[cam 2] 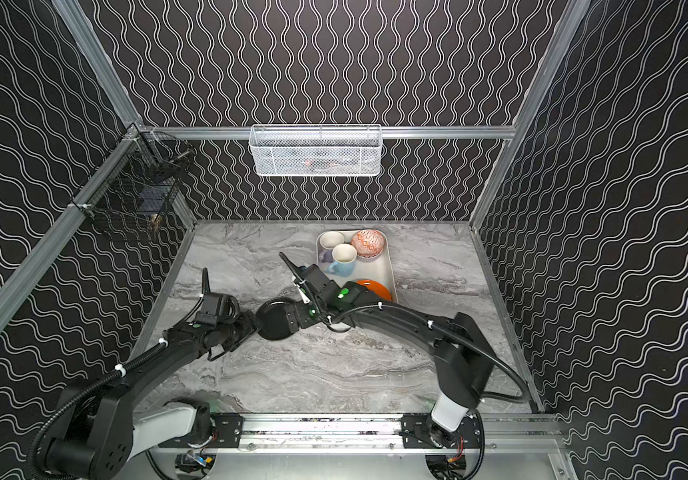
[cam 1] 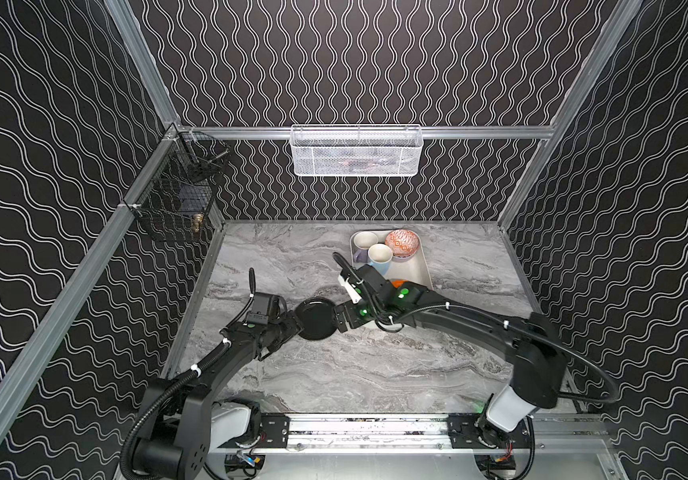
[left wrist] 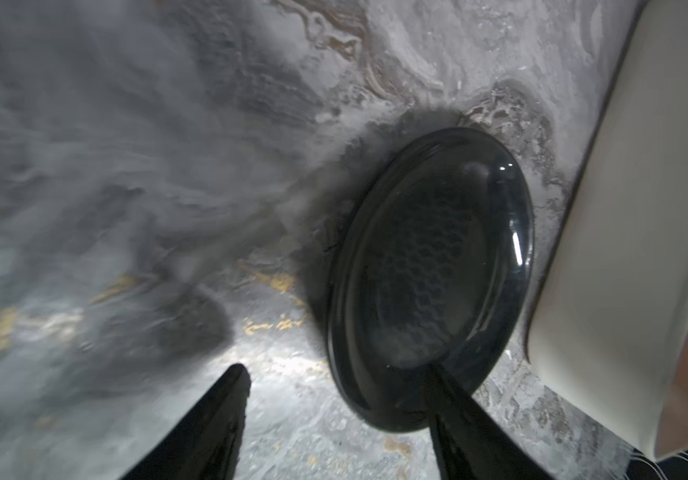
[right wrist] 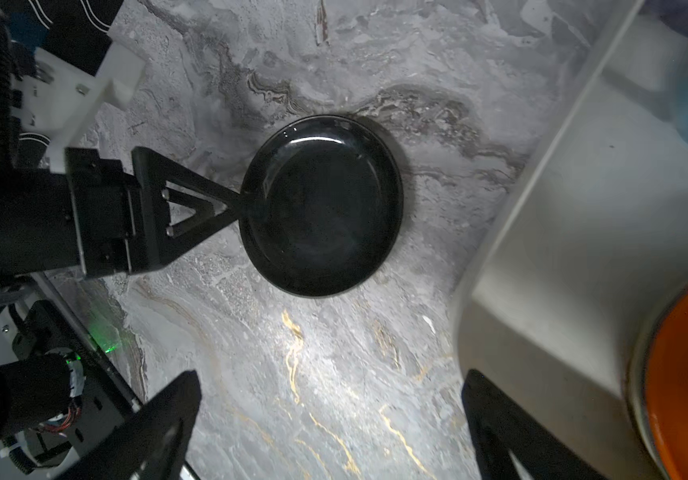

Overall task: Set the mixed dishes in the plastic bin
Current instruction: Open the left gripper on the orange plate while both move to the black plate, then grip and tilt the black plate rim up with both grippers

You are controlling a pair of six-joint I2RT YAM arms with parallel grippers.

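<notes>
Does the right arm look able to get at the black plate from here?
Probably yes. The right pincer stands open with only bare tabletop between it and the black plate. The left pincer is at the plate's opposite rim and the plastic bin stands aside, so neither seems to block.

A glossy black round plate (cam 1: 316, 319) lies on the grey marble counter (cam 1: 334, 374) between the left gripper (cam 1: 296, 328) and the right gripper (cam 1: 339, 322), near-left of the cream-white rectangular plastic bin (cam 1: 415, 270).
</notes>
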